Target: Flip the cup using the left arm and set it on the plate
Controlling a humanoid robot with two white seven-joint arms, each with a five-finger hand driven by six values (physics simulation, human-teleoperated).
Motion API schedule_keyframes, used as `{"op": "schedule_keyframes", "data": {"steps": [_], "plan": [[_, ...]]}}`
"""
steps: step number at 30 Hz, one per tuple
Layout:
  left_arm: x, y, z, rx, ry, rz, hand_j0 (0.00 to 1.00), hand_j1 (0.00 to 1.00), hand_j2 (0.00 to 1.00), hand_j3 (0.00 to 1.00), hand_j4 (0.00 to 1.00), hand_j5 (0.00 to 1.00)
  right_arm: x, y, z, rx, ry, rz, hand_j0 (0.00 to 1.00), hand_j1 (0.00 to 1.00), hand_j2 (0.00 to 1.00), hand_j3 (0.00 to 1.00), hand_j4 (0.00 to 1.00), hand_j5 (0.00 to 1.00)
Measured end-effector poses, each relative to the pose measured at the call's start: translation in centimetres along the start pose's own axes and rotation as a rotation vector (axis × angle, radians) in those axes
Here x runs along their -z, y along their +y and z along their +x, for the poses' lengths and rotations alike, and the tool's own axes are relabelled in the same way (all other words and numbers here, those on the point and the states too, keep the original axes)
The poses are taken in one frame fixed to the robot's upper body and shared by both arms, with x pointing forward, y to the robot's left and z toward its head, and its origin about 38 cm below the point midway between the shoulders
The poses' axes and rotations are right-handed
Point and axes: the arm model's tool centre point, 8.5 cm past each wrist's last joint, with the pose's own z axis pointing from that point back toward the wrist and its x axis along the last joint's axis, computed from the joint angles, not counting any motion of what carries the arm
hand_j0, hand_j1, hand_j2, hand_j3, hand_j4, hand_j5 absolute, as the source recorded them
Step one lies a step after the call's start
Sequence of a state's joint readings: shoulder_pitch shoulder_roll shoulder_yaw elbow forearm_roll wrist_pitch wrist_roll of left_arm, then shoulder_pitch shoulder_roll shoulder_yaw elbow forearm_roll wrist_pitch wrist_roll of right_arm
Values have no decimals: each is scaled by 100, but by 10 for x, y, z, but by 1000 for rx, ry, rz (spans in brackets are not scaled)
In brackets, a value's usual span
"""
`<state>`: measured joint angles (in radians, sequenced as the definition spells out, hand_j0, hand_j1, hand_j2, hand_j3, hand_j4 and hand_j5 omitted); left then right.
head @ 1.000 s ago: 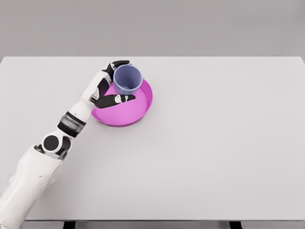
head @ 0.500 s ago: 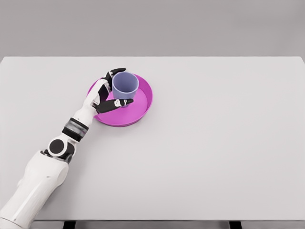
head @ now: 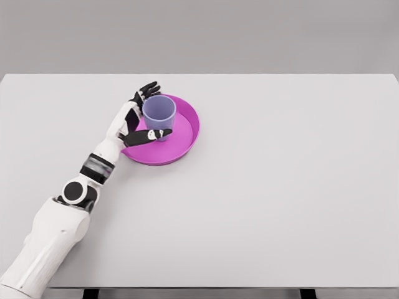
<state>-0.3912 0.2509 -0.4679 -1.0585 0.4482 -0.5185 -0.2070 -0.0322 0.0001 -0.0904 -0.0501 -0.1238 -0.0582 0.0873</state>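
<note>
Cup, lavender-blue, is standing upright w/ its mouth facing up, sitting inside the magenta plate toward the plate's left-rear part. Plate is resting on the white table, left of centre. Left hand is reaching in from lower left & sitting beside the cup's left side, fingers spreading open behind the cup, thumb stretching across in front of its base; can't tell if the thumb is touching the cup. Hand is gripping nothing. Right arm isn't showing.
</note>
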Motion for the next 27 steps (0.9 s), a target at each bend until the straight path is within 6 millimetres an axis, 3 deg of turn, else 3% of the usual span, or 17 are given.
{"op": "schedule_keyframes", "data": {"steps": [14,19,21,24,27], "plan": [[-8,22,6,50,6,10,100,100,100,100,100,100,0,0,1,0,-1,0,100,100,100,100,100,100],[-38,26,2,73,34,-7,100,100,100,100,100,100,0,0,0,0,0,0,100,100,100,100,100,100],[-61,44,16,140,41,-36,100,100,100,100,100,100,0,0,0,0,0,0,100,100,100,100,100,100],[-80,94,69,327,1,-99,100,100,100,100,100,100,0,0,0,0,0,0,100,100,100,100,100,100],[-95,124,107,451,-6,-136,100,100,100,100,100,100,0,0,1,0,-1,0,100,100,100,100,100,100]]}}
